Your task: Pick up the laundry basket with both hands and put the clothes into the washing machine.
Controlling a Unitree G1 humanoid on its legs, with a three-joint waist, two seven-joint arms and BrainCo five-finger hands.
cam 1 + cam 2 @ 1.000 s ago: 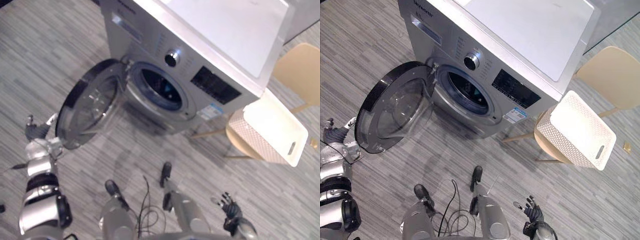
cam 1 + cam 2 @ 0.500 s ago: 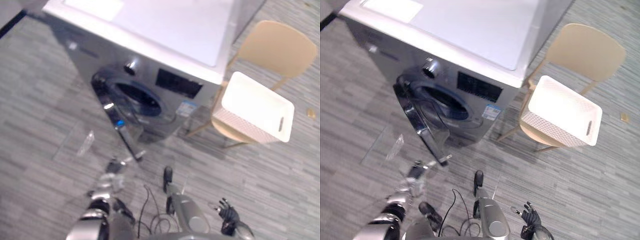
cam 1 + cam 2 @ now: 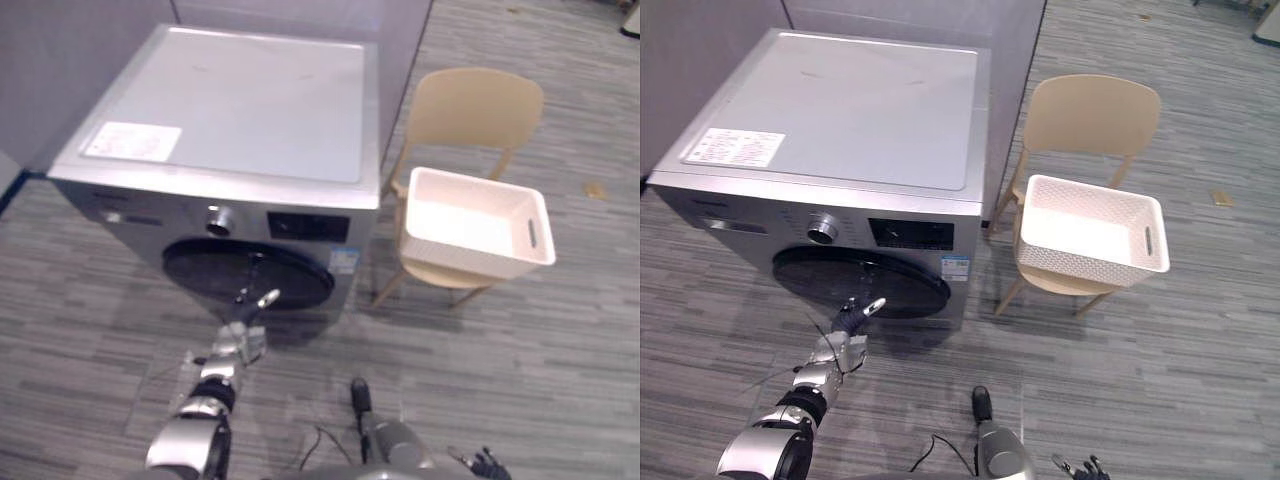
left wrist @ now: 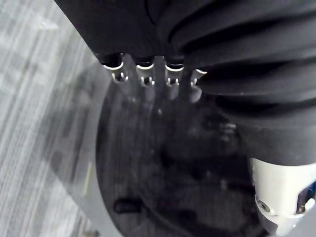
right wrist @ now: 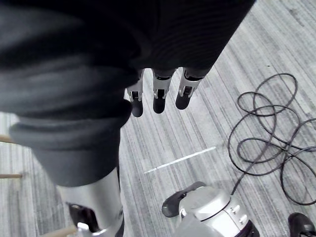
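1. In front of the washer (image 3: 225, 150), left eye view: the door (image 3: 248, 273) now lies flat against the drum opening. A second ago it hung wide open; half a second ago it was mid-swing. Your left hand (image 3: 240, 335) reaches up to the door's lower edge, fingers straight.
2. Right eye view: same scene. The basket (image 3: 1092, 232) sits on the chair (image 3: 1087, 120) just right of the washer, well apart from both hands. Its inside looks white and bare; you can't make out any clothes in it. Your right hand (image 3: 1080, 466) shows low at the frame edge, fingers loosely spread, holding nothing. The whole view has swung since the earlier pictures, so read the basket's shift as camera motion.
3. Left wrist view: fingers (image 4: 143, 74) extend straight toward the dark door glass, pressing or just short of it; contact can't be settled.
4. Right wrist view: fingers (image 5: 159, 96) hang relaxed over the floor (image 5: 237, 59).
5. Judgement: a closed door with an empty-looking basket suits a finished load. Whether clothes are inside the drum is hidden.
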